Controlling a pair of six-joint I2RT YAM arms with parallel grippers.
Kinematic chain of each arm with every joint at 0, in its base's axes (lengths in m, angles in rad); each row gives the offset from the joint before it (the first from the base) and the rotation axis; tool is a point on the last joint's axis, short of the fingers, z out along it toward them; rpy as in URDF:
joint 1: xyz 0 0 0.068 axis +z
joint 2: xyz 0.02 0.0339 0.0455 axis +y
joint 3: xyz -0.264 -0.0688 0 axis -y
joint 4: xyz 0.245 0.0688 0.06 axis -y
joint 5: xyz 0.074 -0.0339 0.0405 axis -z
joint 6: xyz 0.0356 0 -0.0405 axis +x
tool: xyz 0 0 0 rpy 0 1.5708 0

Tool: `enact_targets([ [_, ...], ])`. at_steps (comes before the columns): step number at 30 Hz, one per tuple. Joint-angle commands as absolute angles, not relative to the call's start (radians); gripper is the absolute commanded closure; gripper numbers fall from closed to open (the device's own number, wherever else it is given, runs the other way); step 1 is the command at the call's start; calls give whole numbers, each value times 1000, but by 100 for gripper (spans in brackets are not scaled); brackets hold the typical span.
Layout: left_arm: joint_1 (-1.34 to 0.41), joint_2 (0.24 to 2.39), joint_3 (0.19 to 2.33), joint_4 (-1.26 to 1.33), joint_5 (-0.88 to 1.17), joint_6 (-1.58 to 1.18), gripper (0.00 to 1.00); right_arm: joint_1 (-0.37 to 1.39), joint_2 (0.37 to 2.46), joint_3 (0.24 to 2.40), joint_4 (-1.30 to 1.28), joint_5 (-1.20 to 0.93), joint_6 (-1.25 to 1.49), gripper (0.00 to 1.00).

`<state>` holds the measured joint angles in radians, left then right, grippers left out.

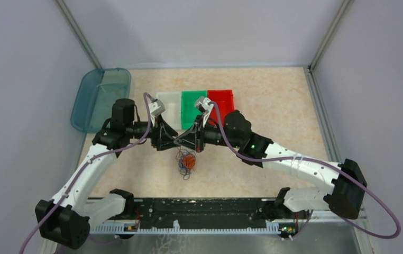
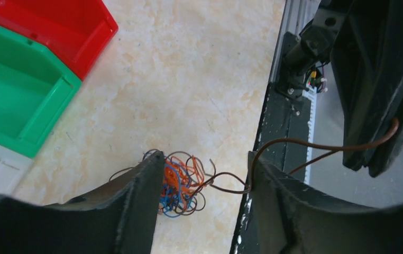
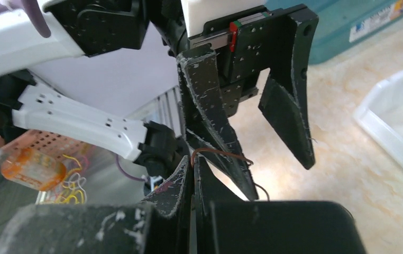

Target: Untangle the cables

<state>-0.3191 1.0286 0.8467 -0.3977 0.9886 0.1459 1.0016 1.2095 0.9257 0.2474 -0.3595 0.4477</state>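
Observation:
The cables (image 1: 187,163) lie in a small curly clump of orange, blue and dark brown wires on the table, just in front of both grippers. In the left wrist view the clump (image 2: 181,182) shows between the wide-open fingers of my left gripper (image 2: 204,159), well below them. One brown wire (image 2: 316,144) runs from the clump past the left gripper's right finger up to my right gripper. My right gripper (image 3: 193,161) is shut on that brown wire (image 3: 220,153). In the top view the left gripper (image 1: 173,142) and right gripper (image 1: 186,139) meet tip to tip.
White (image 1: 170,108), green (image 1: 194,103) and red (image 1: 221,100) bins stand in a row behind the grippers. A teal tray (image 1: 100,98) lies at the far left. The black base rail (image 1: 199,209) runs along the near edge. Walls enclose the table.

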Motion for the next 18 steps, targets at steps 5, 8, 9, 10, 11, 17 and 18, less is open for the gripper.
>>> enact_targets([
  [5,-332,1031,936,-406,1055,64,65,1015,1198,991,403,-423,509,100],
  [8,-334,1008,925,-417,1029,66,81,1016,1193,989,409,-421,514,100],
  [9,-334,999,927,-420,1013,68,84,1016,1189,989,406,-422,513,100],
  [10,-334,990,934,-422,1000,69,86,1016,1185,987,400,-422,512,100],
  [11,-334,981,945,-424,989,71,89,1015,1179,982,395,-420,509,93],
  [17,-334,960,1067,-462,994,77,94,1016,1116,902,381,-381,494,45],
  [18,-334,960,1081,-475,1000,84,94,1015,1103,894,373,-373,492,43],
])
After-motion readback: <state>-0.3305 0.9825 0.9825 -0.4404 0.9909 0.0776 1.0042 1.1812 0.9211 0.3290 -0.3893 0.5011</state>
